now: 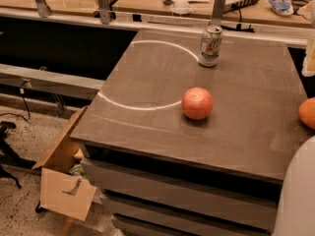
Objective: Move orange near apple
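Note:
The apple (197,103), reddish-pink, rests near the middle of the brown table top (147,82). The orange (308,113) sits on the table at the far right, cut off by the frame's edge and well to the right of the apple. My gripper (309,58) shows only as a pale part at the right edge, just above and behind the orange. Most of it is out of view, and I cannot see whether it touches the orange.
A soda can (210,45) stands upright at the back of the table, behind the apple. A white curved line marks the table top. An open cardboard box (64,176) lies on the floor at the left. My white body (298,195) fills the lower right corner.

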`<state>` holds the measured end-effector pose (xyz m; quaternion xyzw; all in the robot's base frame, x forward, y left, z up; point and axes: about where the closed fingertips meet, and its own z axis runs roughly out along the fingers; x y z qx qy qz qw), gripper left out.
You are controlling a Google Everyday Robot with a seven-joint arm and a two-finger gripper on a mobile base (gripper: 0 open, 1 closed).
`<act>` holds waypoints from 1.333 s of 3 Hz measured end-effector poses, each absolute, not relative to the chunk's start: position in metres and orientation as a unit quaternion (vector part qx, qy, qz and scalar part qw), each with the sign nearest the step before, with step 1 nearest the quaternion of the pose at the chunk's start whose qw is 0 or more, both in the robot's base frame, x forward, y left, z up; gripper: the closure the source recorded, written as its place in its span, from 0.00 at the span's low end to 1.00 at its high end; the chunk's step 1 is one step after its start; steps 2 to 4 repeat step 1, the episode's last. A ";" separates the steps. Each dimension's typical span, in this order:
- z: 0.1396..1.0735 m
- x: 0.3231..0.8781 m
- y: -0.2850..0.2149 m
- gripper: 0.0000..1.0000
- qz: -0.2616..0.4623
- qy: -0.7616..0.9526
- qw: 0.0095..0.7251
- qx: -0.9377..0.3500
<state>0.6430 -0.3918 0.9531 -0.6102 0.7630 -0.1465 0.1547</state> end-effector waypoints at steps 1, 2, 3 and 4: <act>0.953 0.643 -0.392 0.00 -0.146 0.763 0.155 -0.610; 0.953 0.643 -0.392 0.00 -0.146 0.763 0.155 -0.610; 0.953 0.643 -0.392 0.00 -0.146 0.763 0.155 -0.610; 0.953 0.643 -0.392 0.00 -0.146 0.763 0.155 -0.610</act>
